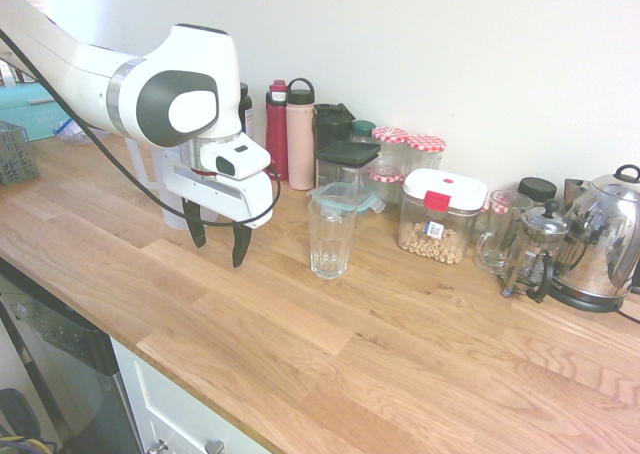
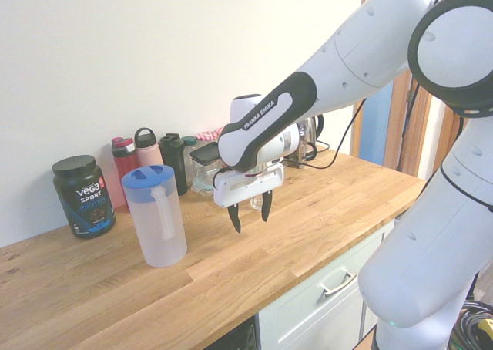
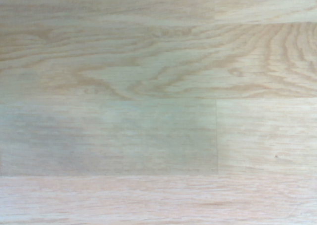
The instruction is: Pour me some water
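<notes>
The end effector (image 1: 218, 242) hangs above the wooden table (image 1: 400, 354), fingers spread and holding nothing. The water jug (image 2: 155, 215) stands on one side of it and the empty glass (image 1: 331, 237) on the other.

A kitchen in daylight: a long oak-block worktop (image 1: 420, 364) runs along a plain white wall (image 1: 480, 54), its pale planks showing strong grain close up in the wrist view. Below the front edge sit white cabinet fronts, one drawer (image 2: 327, 288) fitted with a curved metal handle (image 2: 337, 282), and next to them a dark stainless appliance front (image 1: 60, 374). At the far end of the worktop a wooden door frame (image 2: 407, 111) borders a blue panel (image 2: 379, 119). Soft, even light falls across the wood, leaving only faint shadows.
</notes>
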Controlling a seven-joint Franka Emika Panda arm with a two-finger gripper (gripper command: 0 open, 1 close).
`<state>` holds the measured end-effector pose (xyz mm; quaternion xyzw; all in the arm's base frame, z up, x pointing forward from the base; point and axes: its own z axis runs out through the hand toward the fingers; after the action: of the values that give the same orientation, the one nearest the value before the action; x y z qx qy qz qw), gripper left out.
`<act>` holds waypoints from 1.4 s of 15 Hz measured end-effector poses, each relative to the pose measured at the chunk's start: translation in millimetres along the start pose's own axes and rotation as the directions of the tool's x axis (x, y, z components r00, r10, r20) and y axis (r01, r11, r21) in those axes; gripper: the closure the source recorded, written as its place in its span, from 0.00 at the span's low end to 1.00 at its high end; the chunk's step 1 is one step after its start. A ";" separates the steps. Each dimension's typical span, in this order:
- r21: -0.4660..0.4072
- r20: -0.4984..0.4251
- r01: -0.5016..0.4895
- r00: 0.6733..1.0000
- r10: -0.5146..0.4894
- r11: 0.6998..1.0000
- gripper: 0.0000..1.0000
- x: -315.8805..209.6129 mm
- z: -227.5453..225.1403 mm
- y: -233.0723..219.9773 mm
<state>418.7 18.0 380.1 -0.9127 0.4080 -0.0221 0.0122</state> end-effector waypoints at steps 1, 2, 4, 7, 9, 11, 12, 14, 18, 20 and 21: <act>0.000 0.000 0.001 1.000 -0.001 1.000 0.00 0.0 0.1 0.0; 0.001 -0.001 0.003 1.000 -0.003 1.000 0.00 0.4 -0.6 -0.3; 0.014 -0.010 0.003 1.000 -0.003 1.000 0.00 2.0 -21.8 -3.6; 0.053 -0.061 0.020 0.998 -0.017 0.998 0.00 -20.6 -106.4 -10.6; 0.094 -0.109 0.006 0.994 0.005 0.996 0.00 -61.2 -148.7 -25.9; 0.096 -0.122 -0.016 0.992 0.028 0.995 0.00 -105.7 -157.7 -49.7; 0.096 -0.137 -0.020 0.990 0.033 0.995 0.00 -126.8 -155.6 -61.5; 0.109 -0.175 -0.020 0.984 0.039 0.994 0.00 -158.9 -150.3 -79.2; 0.142 -0.247 -0.011 0.968 0.046 0.990 0.00 -187.3 -142.1 -100.5; 0.162 -0.270 -0.031 0.960 0.074 0.986 0.00 -188.7 -137.3 -110.4; 0.175 -0.274 -0.047 0.957 0.094 0.983 0.00 -190.2 -131.0 -117.1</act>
<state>372.6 237.3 509.9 -0.8808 0.4347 -0.1850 0.0314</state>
